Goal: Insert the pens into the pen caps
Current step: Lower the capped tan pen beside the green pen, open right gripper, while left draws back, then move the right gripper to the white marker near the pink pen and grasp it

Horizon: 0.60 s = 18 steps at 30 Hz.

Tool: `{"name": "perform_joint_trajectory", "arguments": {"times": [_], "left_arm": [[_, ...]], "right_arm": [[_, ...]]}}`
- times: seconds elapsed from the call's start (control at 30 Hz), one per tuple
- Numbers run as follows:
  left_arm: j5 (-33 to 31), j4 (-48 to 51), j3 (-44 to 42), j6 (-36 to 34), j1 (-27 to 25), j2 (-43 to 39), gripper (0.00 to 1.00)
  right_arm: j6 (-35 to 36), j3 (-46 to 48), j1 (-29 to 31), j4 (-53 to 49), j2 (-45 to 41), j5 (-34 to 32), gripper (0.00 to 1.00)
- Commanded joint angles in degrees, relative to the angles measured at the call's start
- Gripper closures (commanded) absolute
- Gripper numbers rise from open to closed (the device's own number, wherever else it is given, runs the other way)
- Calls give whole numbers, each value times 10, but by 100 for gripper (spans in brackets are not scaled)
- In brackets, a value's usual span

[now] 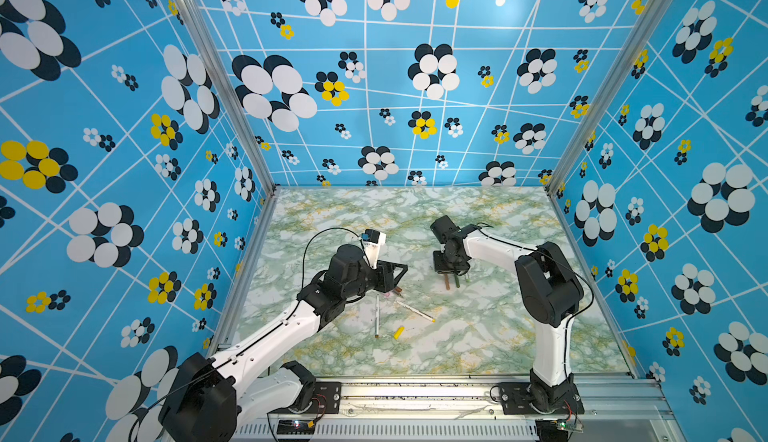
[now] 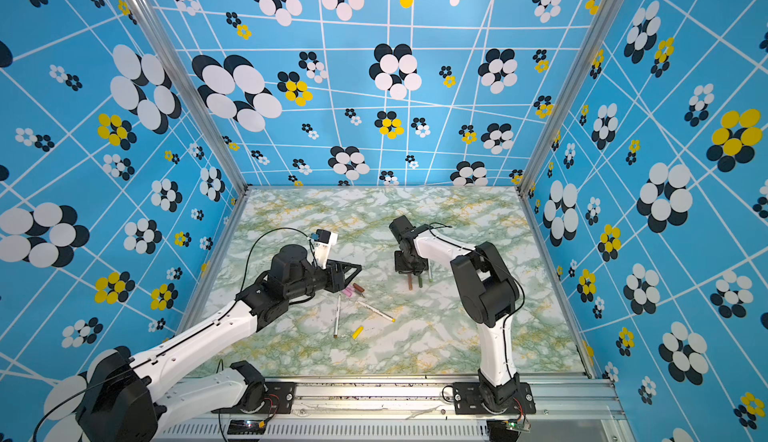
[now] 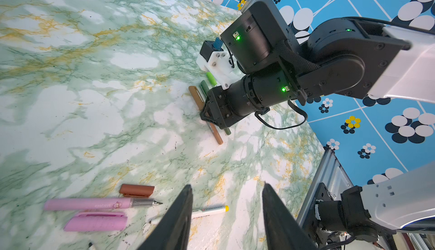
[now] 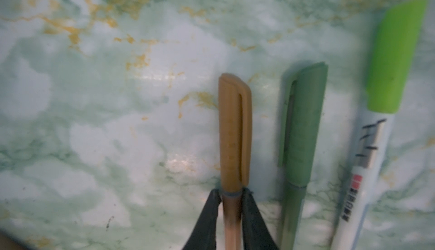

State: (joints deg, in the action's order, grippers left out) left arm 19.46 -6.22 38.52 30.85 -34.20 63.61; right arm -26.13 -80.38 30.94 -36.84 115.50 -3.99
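Note:
My right gripper (image 4: 231, 191) is slightly open around the barrel of a tan capped pen (image 4: 234, 128), low at the table. Beside it lie a dark green capped pen (image 4: 303, 124) and a white pen with a light green cap (image 4: 395, 58). My left gripper (image 3: 226, 185) hovers open with nothing between its fingers. Close to it lie an uncapped pink pen (image 3: 89, 203), a pink cap (image 3: 96, 221), a brown cap (image 3: 136, 190) and a white pen with a yellow end (image 3: 209, 211). In a top view another white pen (image 1: 377, 315) and a yellow cap (image 1: 399, 331) lie nearer the front.
The marbled table (image 1: 498, 336) is closed in by blue patterned walls on three sides. An aluminium rail (image 1: 415, 390) carrying both arm bases runs along the front edge. The right arm's wrist (image 3: 259, 91) hangs over the row of capped pens.

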Motion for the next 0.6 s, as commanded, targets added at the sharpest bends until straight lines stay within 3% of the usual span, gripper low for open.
{"name": "perform_joint_trajectory", "arguments": {"times": [0.0,0.43,0.57], "left_arm": [[-7,4,7,-5,3,-9,50],[-17,22,7,-11,10,-30,50],[-34,25,0,-6,15,-48,39]], "right_arm": [[-1,-11,-3,-3,17,-8,77],[16,-12,-2,-10,-68,1,68],[27,-7,0,-7,-118,6,67]]}}
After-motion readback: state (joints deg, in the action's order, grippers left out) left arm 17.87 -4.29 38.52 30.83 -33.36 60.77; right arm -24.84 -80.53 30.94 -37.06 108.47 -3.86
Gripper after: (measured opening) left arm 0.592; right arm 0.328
